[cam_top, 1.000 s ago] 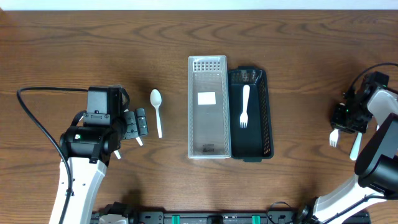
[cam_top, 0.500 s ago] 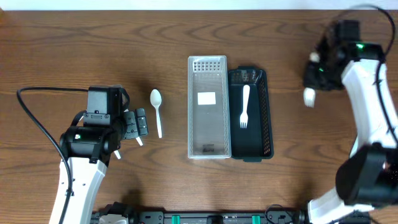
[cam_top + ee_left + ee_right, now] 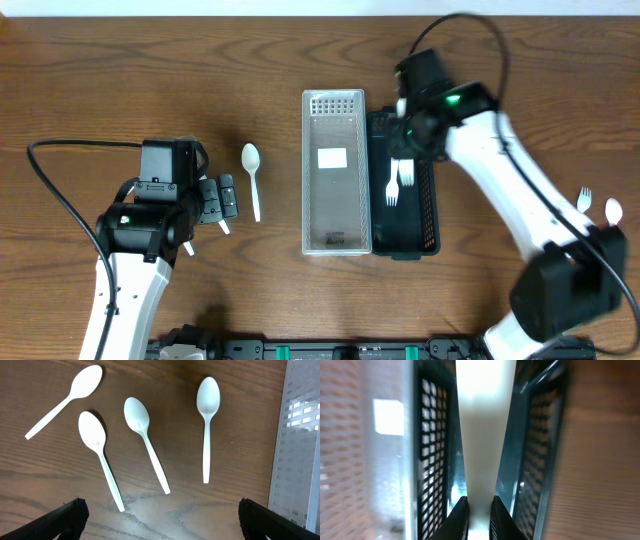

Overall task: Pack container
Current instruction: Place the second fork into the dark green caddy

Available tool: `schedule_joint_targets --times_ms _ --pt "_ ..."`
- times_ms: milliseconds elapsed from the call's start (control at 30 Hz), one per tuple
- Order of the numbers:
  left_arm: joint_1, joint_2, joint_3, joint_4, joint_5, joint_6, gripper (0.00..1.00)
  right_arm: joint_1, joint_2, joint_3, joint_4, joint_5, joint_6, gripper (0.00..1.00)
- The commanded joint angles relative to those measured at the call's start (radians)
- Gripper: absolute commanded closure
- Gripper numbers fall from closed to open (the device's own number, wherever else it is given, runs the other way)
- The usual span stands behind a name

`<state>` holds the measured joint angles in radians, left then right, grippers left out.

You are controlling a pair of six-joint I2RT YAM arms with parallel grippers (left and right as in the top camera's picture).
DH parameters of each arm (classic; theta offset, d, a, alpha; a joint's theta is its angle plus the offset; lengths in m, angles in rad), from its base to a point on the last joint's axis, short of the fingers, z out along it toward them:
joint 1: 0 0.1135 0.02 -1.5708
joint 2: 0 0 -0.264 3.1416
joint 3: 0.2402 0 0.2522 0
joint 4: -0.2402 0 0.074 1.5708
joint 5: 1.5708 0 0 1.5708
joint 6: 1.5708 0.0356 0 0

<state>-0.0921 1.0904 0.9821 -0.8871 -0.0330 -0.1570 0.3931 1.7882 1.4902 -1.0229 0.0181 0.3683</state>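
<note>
A clear container (image 3: 335,170) stands mid-table with a black container (image 3: 428,190) right beside it. One white fork (image 3: 392,185) lies in the black container. My right gripper (image 3: 405,140) is shut on a second white fork (image 3: 407,176) and holds it over the black container. In the right wrist view the fork (image 3: 484,435) hangs between the shut fingers (image 3: 480,512) inside the black container's walls (image 3: 432,460). My left gripper (image 3: 222,200) is open and empty beside a white spoon (image 3: 252,180). The left wrist view shows several spoons (image 3: 145,440) beyond the open fingers (image 3: 160,517).
A loose fork (image 3: 584,200) and spoon (image 3: 612,211) lie at the table's right edge, near the right arm's base. The clear container's edge shows at the right of the left wrist view (image 3: 300,445). It is on the left in the right wrist view (image 3: 380,460).
My right arm has swung from the far right edge, up and across to the left, carrying the fork to above the black container. The left arm has not moved.
</note>
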Motion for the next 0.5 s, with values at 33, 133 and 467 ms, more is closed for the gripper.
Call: schedule_joint_targets --times_ms 33,133,467 --pt "0.005 0.002 0.005 -0.004 -0.008 0.003 0.02 0.027 0.074 -0.072 0.023 0.03 0.055 0.99" --pt "0.005 0.002 0.005 -0.004 -0.008 0.003 0.02 0.031 0.098 -0.104 0.045 0.03 0.054 0.97" --pt "0.005 0.002 0.005 -0.019 -0.008 0.003 0.02 0.031 0.11 -0.108 0.063 0.03 0.054 0.67"
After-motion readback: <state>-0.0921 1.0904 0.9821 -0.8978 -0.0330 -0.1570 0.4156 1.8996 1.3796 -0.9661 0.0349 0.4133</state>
